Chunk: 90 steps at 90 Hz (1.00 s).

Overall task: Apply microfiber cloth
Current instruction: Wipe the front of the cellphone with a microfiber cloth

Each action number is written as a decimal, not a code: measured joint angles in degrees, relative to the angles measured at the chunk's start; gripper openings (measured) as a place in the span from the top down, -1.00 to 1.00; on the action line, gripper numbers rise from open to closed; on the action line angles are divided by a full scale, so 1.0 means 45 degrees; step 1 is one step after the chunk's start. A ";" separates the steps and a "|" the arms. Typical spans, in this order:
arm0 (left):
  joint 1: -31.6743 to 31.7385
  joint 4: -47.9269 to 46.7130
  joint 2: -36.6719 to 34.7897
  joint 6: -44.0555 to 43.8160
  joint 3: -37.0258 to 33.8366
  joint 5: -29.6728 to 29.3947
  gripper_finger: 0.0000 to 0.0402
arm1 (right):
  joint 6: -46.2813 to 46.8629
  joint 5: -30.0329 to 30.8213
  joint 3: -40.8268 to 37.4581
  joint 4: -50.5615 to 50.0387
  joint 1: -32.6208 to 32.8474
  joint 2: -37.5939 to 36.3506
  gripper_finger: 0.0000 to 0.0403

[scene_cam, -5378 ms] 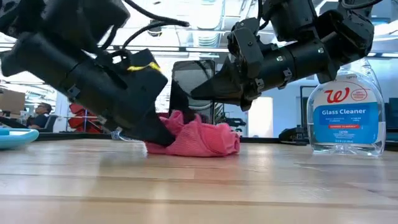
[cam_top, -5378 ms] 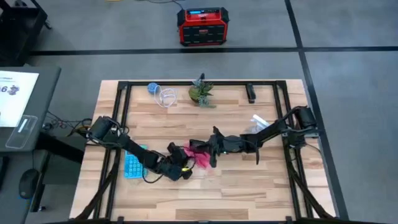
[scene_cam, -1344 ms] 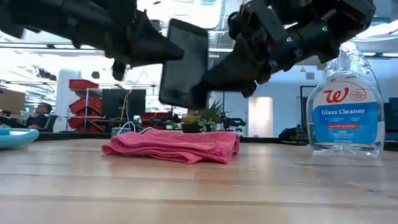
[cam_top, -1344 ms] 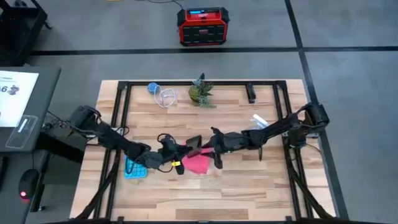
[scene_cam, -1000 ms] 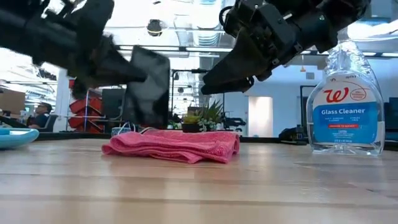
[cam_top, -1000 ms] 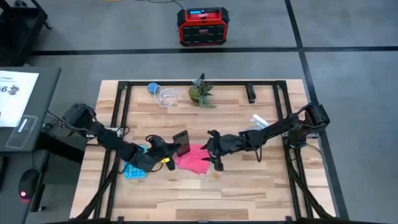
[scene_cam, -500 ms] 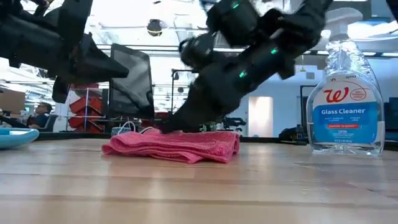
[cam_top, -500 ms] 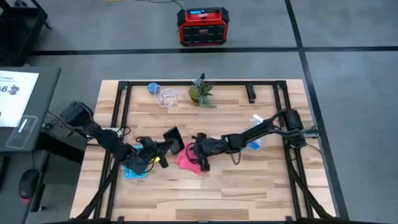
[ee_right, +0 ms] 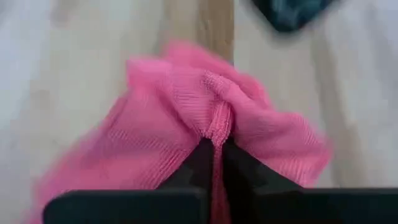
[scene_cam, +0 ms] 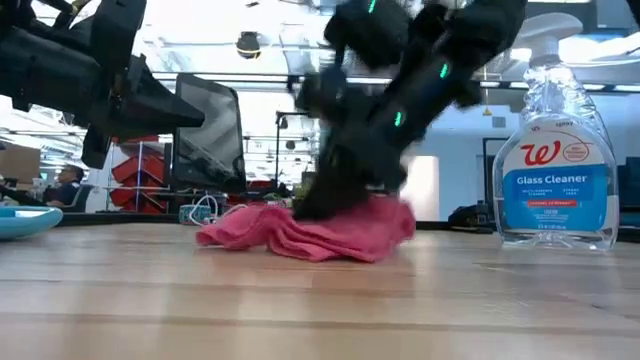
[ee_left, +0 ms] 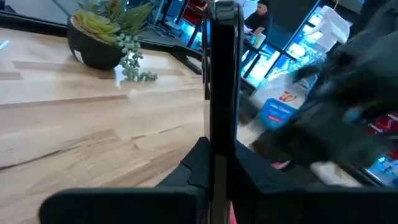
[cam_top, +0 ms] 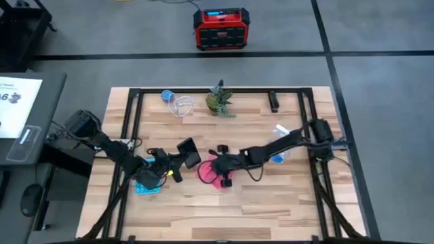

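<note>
The soft bright pink microfiber cloth (cam_top: 211, 172) lies bunched in a crumpled heap near the middle of the light wooden slatted desk (cam_top: 271, 210). In the low view (scene_cam: 310, 232) its heap runs longer across than tall, with a thin flap trailing toward the left arm's side and a raised fold under the right arm. The right gripper (cam_top: 221, 167) is down on the cloth, and the right wrist view shows its fingers (ee_right: 208, 158) pressed together, pinching a ridge of the pink fabric (ee_right: 217, 118).

The left gripper (cam_top: 178, 165) hovers above the desk just beside the cloth, its fingers (ee_left: 198, 163) clamped on the left side edge of a flat black rectangular phone (cam_top: 188, 154), which stands nearly upright on its long axis (scene_cam: 208, 132).

A light blue calculator (cam_top: 146, 183) lies under the left arm, near the desk's left frame rail. A clear glass-cleaner spray bottle with a blue label (scene_cam: 558, 160) stands well apart on the right arm's side, and a small potted green succulent (cam_top: 219, 100) sits near the far edge. The near half of the desk is bare wood.
</note>
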 joint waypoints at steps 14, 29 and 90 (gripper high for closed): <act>0.0000 0.0416 0.0010 0.0542 0.0005 0.0324 0.94 | -0.1827 0.3098 0.0019 0.1102 0.1282 -0.0957 0.99; 0.0036 0.1033 0.0010 0.1818 0.0453 0.0745 0.94 | -0.3524 0.3689 0.0039 0.3649 0.1446 -0.0689 0.99; 0.0602 0.0827 0.0029 0.5089 0.2289 0.2029 0.94 | -0.5035 0.4437 0.0755 0.2816 0.0950 0.0509 1.00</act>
